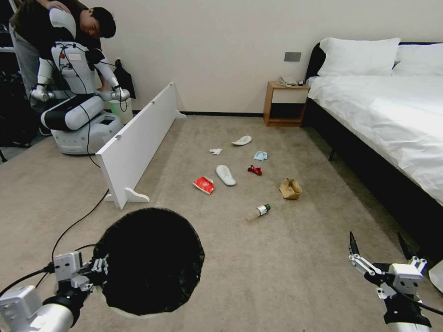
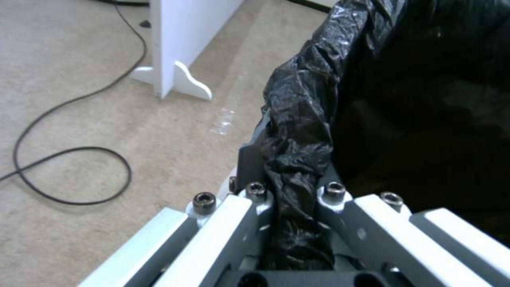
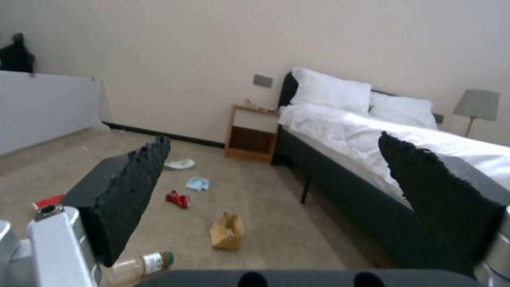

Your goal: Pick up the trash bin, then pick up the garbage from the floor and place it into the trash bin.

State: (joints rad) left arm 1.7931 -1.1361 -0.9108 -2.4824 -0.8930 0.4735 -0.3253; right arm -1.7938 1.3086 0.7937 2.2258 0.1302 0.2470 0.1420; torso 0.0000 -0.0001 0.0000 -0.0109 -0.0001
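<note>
The trash bin, white with a black liner, is at my lower left. My left gripper is shut on its lined rim, the bag pinched between the jaws. The garbage lies on the carpet ahead: two white slippers, a tissue, a blue mask, a red can, a red packet, a brown paper bag and a bottle. My right gripper hangs open at the lower right, well short of the bottle and paper bag.
A low white partition board stands on the left, with a black cable trailing over the carpet. A bed runs along the right, and a nightstand stands at the far wall. Another robot with a person is at the back left.
</note>
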